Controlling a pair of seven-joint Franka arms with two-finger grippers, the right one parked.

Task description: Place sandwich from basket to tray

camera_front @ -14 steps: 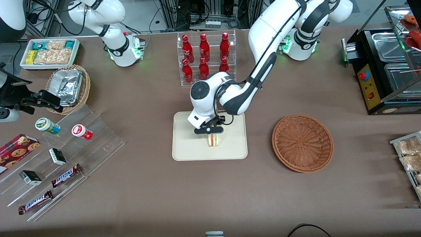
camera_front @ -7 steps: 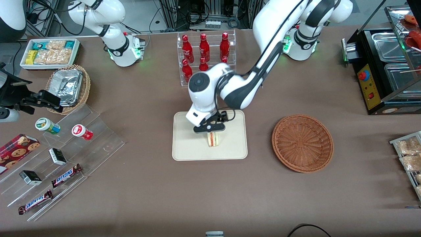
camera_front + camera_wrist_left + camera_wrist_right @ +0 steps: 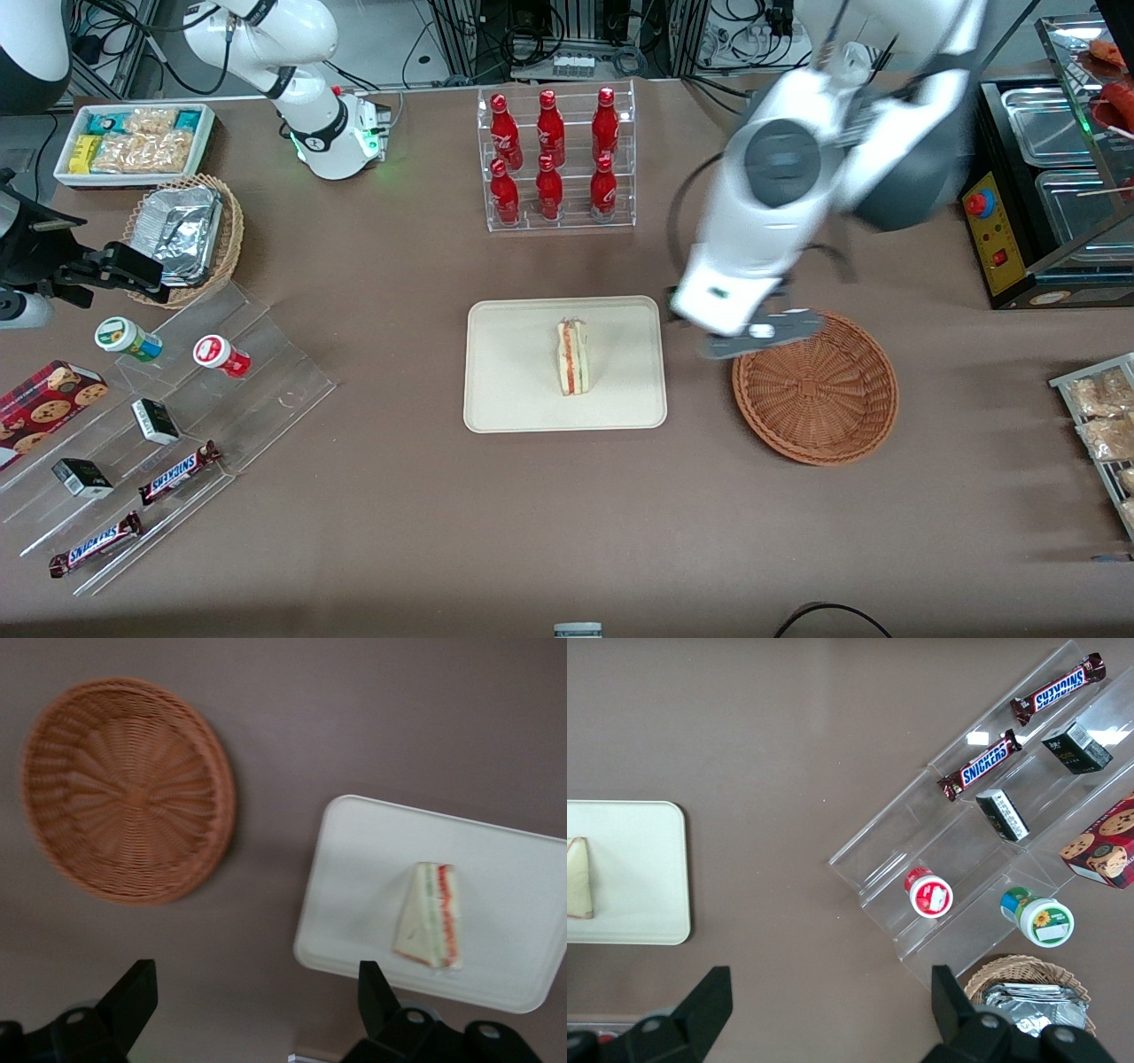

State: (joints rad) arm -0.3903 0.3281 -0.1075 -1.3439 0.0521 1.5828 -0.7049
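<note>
The sandwich (image 3: pixel 573 357) stands on its edge on the cream-white tray (image 3: pixel 505 390), its red and green filling facing up. It also shows in the left wrist view (image 3: pixel 430 917) on the tray (image 3: pixel 372 877). The reddish-brown wicker basket (image 3: pixel 815 386) sits beside the tray, toward the working arm's end, with nothing in it (image 3: pixel 128 788). My gripper (image 3: pixel 753 337) is open and holds nothing. It hangs high above the table, over the basket's rim that is nearest the tray.
A clear rack of red bottles (image 3: pixel 554 159) stands farther from the front camera than the tray. A black machine with steel pans (image 3: pixel 1036 177) is at the working arm's end. Clear steps with snack bars and cups (image 3: pixel 168 425) lie toward the parked arm's end.
My gripper let go of the sandwich on the tray, rose, and swung away toward the basket. The sandwich stays standing on the tray.
</note>
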